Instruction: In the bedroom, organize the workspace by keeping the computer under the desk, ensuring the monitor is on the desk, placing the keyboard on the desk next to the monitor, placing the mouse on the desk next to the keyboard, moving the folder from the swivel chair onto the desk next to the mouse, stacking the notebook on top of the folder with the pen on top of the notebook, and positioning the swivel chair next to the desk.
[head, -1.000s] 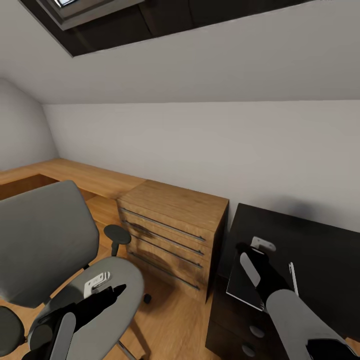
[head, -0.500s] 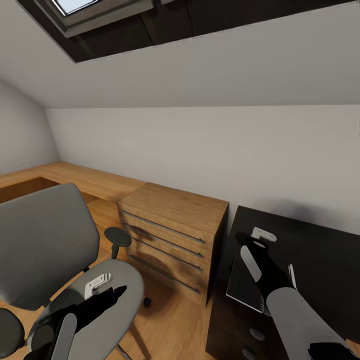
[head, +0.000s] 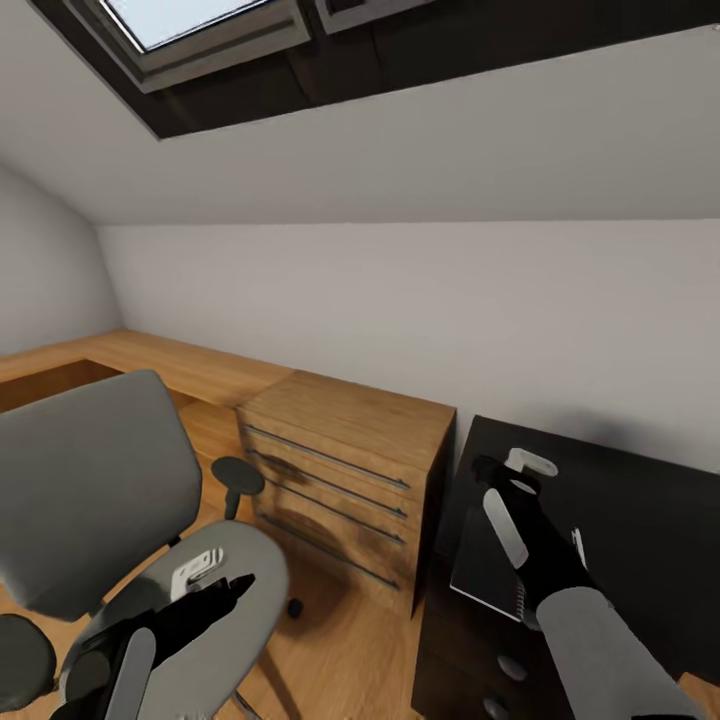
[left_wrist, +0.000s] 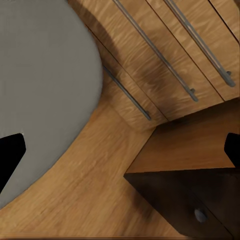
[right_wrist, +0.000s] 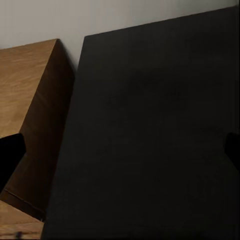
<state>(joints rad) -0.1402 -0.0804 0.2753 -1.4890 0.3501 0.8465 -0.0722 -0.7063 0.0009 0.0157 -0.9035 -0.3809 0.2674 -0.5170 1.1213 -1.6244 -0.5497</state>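
The grey swivel chair (head: 90, 480) stands at the left, and its seat (left_wrist: 45, 85) is bare. My left gripper (head: 238, 583) hovers open over the seat's front edge, with nothing between the fingers (left_wrist: 121, 152). At the right is the black desk (head: 640, 500). The grey notebook (head: 485, 572) lies near its left front corner, and the white pen (head: 578, 546) shows beside my right forearm. My right gripper (head: 492, 472) hangs open and empty above the desk top (right_wrist: 150, 125), just past the notebook. The folder, monitor, keyboard, mouse and computer are out of view.
A light-wood chest of drawers (head: 350, 450) stands between chair and desk, against the white wall. The desk's dark drawer unit (head: 505, 665) with round knobs sits below the notebook. A wood ledge (head: 150, 355) runs along the wall at left. A skylight (head: 190, 20) is overhead.
The view has tilted up a little, showing more skylight. My right gripper has slid slightly farther over the desk toward the wall. The left arm and chair have not moved.
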